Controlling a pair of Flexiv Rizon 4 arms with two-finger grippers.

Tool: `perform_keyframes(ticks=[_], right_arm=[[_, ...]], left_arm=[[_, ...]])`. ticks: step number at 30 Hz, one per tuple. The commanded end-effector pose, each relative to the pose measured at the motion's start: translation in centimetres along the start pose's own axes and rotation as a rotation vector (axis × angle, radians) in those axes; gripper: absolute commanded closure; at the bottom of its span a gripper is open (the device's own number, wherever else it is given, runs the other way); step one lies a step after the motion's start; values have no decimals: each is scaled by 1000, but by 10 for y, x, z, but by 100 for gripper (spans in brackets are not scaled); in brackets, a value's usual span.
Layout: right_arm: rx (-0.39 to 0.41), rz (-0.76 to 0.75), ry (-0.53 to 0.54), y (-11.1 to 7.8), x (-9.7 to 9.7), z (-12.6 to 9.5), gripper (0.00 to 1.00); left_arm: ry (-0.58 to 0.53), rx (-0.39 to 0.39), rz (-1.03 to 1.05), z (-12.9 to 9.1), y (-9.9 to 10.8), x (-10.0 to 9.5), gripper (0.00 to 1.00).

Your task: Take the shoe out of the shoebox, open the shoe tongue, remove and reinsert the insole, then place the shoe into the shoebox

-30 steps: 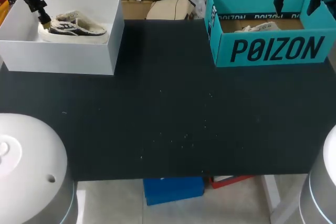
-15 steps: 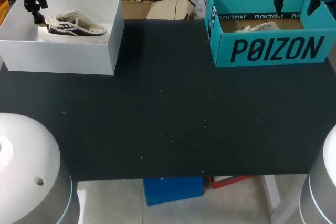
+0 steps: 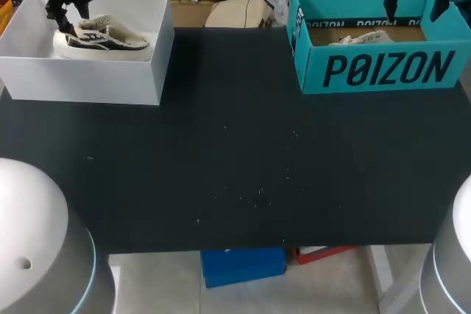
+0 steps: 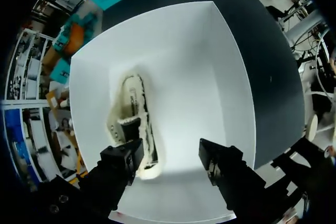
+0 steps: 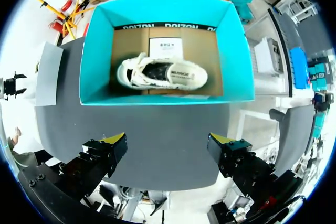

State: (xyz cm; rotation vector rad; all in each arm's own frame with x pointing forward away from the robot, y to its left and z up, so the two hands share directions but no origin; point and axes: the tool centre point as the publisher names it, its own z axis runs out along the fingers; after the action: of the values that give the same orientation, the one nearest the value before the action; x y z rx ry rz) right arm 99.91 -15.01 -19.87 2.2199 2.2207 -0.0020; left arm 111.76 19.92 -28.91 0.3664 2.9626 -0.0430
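- Shoe (image 3: 103,37), pale with dark panels, sits inside the white shoebox (image 3: 88,82) at the far left corner of the surface (image 3: 235,167).
- Our left jaws stand apart above it, one finger (image 4: 122,162) over the shoe's edge, the other over bare box floor, clamping nothing.
- Our right jaws hang wide apart above the teal shoebox (image 5: 163,98), holding nothing; a second shoe (image 5: 161,73) lies inside.
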Motion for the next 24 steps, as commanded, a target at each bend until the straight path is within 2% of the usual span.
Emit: perform_keyframes(ticks=[1,4,9,13,15,24], right_arm=[[0,0,1,0,0,1,0],[0,0,1,0,0,1,0],[0,0,1,0,0,1,0],[0,0,1,0,0,1,0],[0,0,1,0,0,1,0],[0,0,1,0,0,1,0]], left_arm=[[37,9,-29,35,3,-34,36],[40,9,-40,45,2,-42,32],[43,11,-67,64,1,-53,33],[54,11,-77,80,-3,-55,38],[64,8,-79,89,-7,-52,51],[101,-15,-100,122,-12,-44,54]])
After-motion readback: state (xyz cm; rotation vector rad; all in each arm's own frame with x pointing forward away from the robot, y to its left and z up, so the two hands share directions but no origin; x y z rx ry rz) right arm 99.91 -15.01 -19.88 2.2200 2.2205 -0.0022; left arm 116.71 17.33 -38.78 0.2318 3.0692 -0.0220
